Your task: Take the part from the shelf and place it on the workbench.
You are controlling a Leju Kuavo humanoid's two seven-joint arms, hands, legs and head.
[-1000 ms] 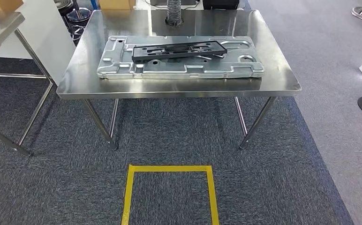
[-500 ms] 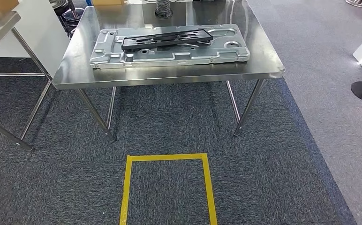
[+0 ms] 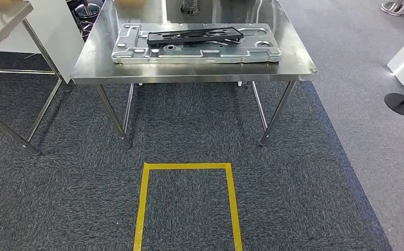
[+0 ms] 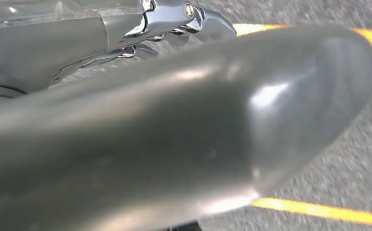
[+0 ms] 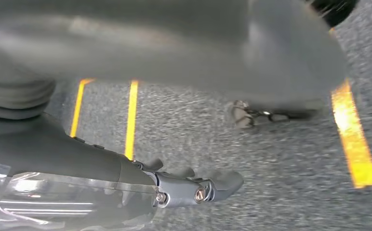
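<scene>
Camera has shifted: bench (image 3: 85, 73) now sits higher in head view, part (image 3: 194, 36) on plate (image 3: 137, 52). Both hands are open and empty. Risk: walking misalignment, bumping bench

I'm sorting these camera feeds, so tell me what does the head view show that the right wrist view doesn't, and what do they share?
Head view alone: a steel table carrying a long silver metal panel with a black part lying on top of it, a second table's corner at the left, and a black round stand base at the right.

Right wrist view alone: the right hand hanging above the floor, holding nothing, fingers slightly bent and apart.

Both: the dark speckled carpet and yellow floor tape.
</scene>
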